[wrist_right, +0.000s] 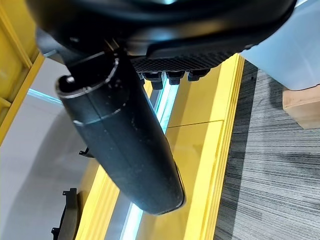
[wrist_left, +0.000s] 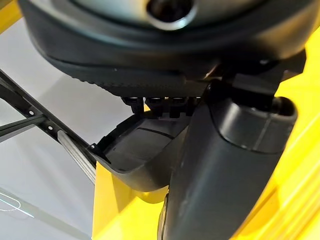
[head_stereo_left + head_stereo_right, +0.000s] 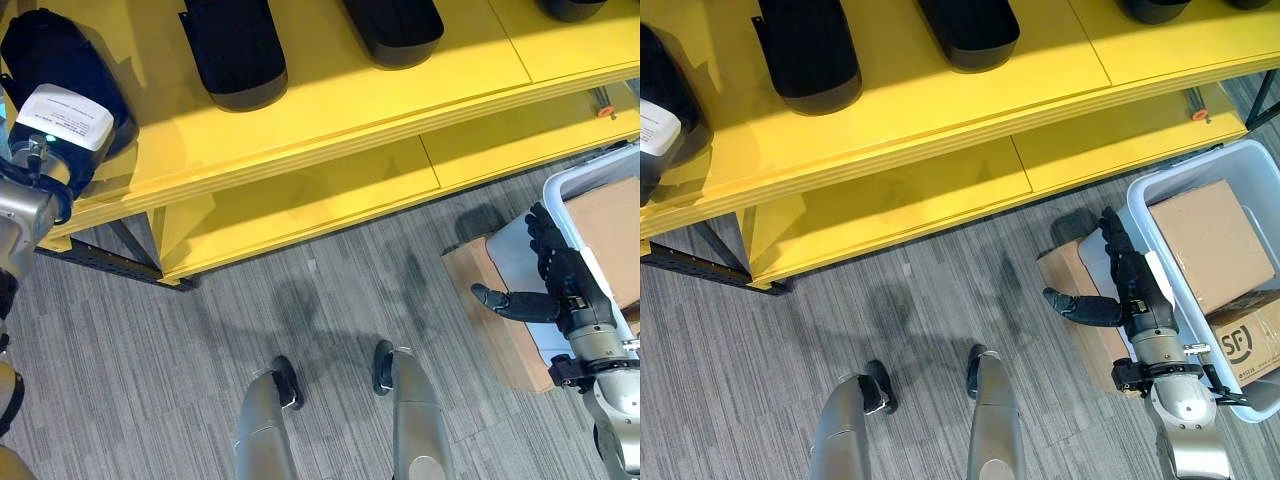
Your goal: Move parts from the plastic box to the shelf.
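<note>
The right hand hangs beside the near-left corner of the plastic box, its fingers straight and together, thumb stuck out sideways toward the grey carpet floor. It holds nothing. Just past the fingertips sits the box's pale rim; the palm lies over the side wall of the box, which rests on a cardboard carton.

Inside the box, beyond the fingers, lies a plain brown carton, and beside it another with bold black letters printed on its side; I leave them unread. A white slip of paper sticks up just by the back of the hand.

The left hand is at the yellow shelf, at the far left edge of the upper board, against a black moulded part. A white label with fine print too small to read sits on the back of the hand itself. The left wrist view shows the thumb and a black part's edge past it, but whether the fingers grip it I cannot tell.

More black parts lie in a row on the upper board: one, another, a third. On the lower board, a small tool with an orange tip lies near the right end.
</note>
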You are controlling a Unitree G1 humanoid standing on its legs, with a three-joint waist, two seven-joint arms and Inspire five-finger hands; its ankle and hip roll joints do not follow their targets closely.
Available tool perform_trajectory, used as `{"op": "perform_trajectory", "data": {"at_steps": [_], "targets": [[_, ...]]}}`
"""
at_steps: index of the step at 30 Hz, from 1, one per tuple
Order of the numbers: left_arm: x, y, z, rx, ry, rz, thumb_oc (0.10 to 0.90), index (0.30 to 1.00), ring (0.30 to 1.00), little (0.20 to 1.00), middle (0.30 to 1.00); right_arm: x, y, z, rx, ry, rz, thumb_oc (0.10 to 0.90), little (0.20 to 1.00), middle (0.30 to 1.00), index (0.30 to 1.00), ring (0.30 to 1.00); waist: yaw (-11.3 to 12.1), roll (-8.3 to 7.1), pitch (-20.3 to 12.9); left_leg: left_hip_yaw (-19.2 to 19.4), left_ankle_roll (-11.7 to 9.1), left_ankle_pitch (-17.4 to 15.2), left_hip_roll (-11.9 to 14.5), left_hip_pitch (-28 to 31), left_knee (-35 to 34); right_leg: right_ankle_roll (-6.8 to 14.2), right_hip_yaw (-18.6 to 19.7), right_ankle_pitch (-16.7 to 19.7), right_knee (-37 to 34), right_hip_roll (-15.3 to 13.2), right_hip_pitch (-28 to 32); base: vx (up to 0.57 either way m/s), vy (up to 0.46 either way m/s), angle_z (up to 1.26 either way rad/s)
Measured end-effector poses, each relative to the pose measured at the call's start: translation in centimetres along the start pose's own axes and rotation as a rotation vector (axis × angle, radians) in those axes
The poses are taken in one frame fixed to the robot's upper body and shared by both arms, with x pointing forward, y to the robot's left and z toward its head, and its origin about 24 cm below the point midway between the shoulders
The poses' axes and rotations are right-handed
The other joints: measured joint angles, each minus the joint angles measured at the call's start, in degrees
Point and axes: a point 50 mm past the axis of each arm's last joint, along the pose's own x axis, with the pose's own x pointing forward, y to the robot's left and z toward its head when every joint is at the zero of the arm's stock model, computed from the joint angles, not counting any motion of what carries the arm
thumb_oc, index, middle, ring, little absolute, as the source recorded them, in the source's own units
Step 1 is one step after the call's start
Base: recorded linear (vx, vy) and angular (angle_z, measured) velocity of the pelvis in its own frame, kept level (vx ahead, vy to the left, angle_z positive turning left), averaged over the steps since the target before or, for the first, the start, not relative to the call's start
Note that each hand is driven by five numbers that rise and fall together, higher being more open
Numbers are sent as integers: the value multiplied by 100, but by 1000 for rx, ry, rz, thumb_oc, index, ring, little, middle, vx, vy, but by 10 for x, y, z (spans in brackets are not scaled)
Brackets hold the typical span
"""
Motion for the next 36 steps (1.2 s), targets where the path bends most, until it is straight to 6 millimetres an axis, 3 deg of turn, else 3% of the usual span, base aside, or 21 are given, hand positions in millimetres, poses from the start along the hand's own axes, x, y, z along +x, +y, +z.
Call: {"op": "perform_trajectory", "data": {"at_steps": [7, 25, 36], "targets": [[0, 5, 4, 25, -18, 21, 900, 1000, 1000, 1000, 1000, -3, -9, 0, -13, 3, -34, 900, 1000, 1000, 1000, 1000, 15, 0, 0, 8, 52, -33, -2, -90, 106, -1, 32, 21, 10, -6, -64, 0, 0, 0], [-4, 8, 3, 107, -48, 28, 900, 1000, 1000, 1000, 1000, -1, -10, 2, -13, -8, -38, 900, 1000, 1000, 1000, 1000, 5, 0, -1, 19, 88, -57, -5, -141, 190, 34, 63, 66, 21, -8, -97, 0, 0, 0], [-7, -10, 0, 113, -48, -37, 900, 1000, 1000, 1000, 1000, 1, -10, 3, -13, -14, -38, 900, 1000, 1000, 1000, 1000, 17, 11, -9, 49, 118, -71, -2, -34, 233, 14, 110, 89, 34, -11, -4, 0, 0, 0]]}}
